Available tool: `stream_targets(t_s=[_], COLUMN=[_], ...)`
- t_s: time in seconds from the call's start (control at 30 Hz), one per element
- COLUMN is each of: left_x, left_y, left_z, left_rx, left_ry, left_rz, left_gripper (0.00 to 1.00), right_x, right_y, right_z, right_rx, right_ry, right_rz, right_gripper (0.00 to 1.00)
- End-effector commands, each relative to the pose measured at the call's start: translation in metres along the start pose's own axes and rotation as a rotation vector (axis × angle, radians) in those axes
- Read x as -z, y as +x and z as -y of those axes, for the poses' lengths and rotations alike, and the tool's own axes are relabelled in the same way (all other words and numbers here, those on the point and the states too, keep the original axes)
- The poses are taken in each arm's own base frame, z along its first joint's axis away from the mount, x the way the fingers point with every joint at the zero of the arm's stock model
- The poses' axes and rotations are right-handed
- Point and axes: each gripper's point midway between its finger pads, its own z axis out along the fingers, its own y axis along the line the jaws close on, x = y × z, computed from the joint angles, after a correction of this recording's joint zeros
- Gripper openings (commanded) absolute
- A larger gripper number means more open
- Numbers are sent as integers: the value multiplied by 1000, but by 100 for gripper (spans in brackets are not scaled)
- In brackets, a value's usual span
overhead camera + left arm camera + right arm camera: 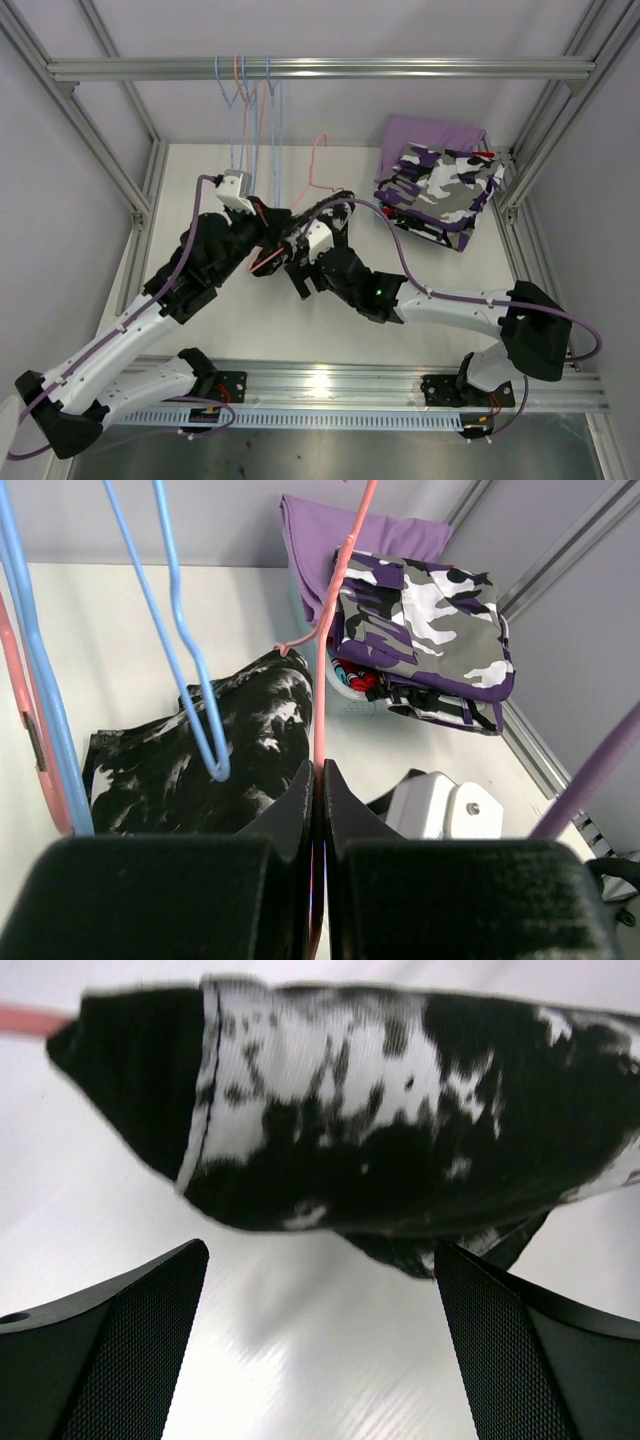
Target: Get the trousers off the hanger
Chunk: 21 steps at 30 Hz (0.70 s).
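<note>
The left hand (pixel 318 776) was shut tight on the wire of the pink hanger (pixel 320 705), pinching it between both fingers. The right hand (pixel 320 1252) stood wide open and gripped nothing.

The black trousers (pixel 400 1130) with white blotches lay straight ahead of the right hand, just beyond its fingertips (pixel 150 1310). Their long axis ran crosswise to it, from one finger's side to the other. A pink end of the hanger stuck out past their left edge. A shadow on the surface (pixel 300 1360) beneath suggested the cloth was held a little above it, though the blur left that uncertain. The right hand was the nearer free one, so the pull would likely fall to it while the left steadied the hanger.

The cloth looked soft and limp, folded over with a stitched hem showing. From the left wrist it spread to the left of the hanger wire.

At the far right corner sat a pile (pixel 440 185) of folded pairs, with a purple-white-black print on top of lilac. Blue hangers (pixel 245 100) hung from the rail (pixel 400 68).
</note>
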Motion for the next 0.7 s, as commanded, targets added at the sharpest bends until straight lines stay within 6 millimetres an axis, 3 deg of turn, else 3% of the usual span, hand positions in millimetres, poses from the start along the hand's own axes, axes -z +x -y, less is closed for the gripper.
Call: stream_targets(t_s=[0.0, 0.27, 0.33, 0.37, 0.4, 0.43, 0.47, 0.57, 0.67], left_x=[9, 9, 9, 9, 10, 10, 9, 8, 7], left_y=[-31, -31, -31, -30, -31, -30, -30, -27, -27], left_z=[9, 12, 13, 14, 14, 14, 15, 14, 14], left_rx=[26, 32, 36, 35, 36, 35, 35, 32, 27], left_ry=[29, 47, 50, 52, 56, 57, 59, 59, 54], left_rz=[113, 110, 110, 108, 109, 107, 105, 95, 94], left_gripper=[0, 0, 0, 0, 0, 0, 0, 0, 0], right_x=[-10, -18, -18, -17, -17, -17, -17, -23, -23], right_y=[-43, -48, -35, -41, -40, -25, -32, -27, -25], right_z=[3, 38, 49, 52, 53, 55, 55, 56, 57], right_rx=[-21, -39, -7, -39, -56, -45, -82, -97, -112], right_ry=[56, 301, 388, 411, 415, 419, 414, 433, 449], right_rz=[125, 201, 204, 257, 283, 277, 332, 349, 379], right_gripper=[99, 100, 99, 100, 99, 99, 99, 97, 87])
